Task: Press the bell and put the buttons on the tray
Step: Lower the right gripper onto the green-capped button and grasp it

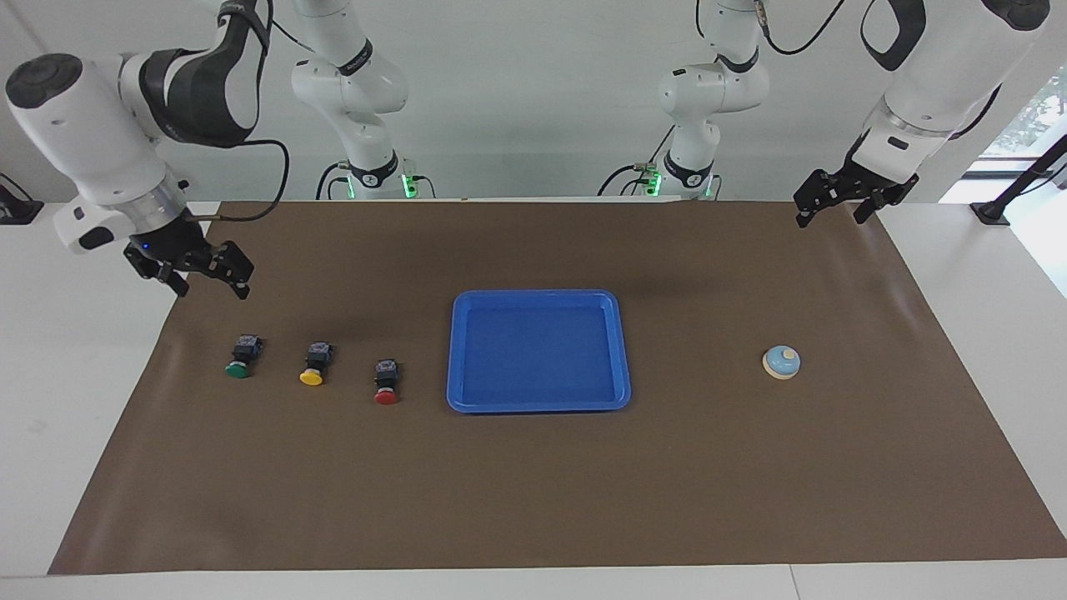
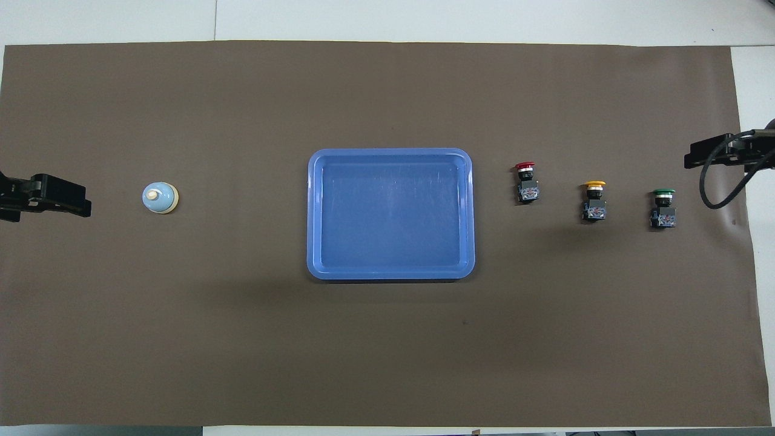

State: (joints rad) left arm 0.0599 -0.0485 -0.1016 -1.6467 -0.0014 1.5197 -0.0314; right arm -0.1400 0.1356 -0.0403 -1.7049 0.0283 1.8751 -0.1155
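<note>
Opposed high views, shared mat [image 1: 533, 500]

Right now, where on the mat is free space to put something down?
Bare patches: the mat farther from the robots than the tray, and between tray and bell. Crowded: the buttons beside the tray, at the right arm's end.

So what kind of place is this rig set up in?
Most likely a robotics lab. Two white arms stand at a white table covered with a brown mat, and the only things laid out are a blue tray, three buttons and a bell.
</note>
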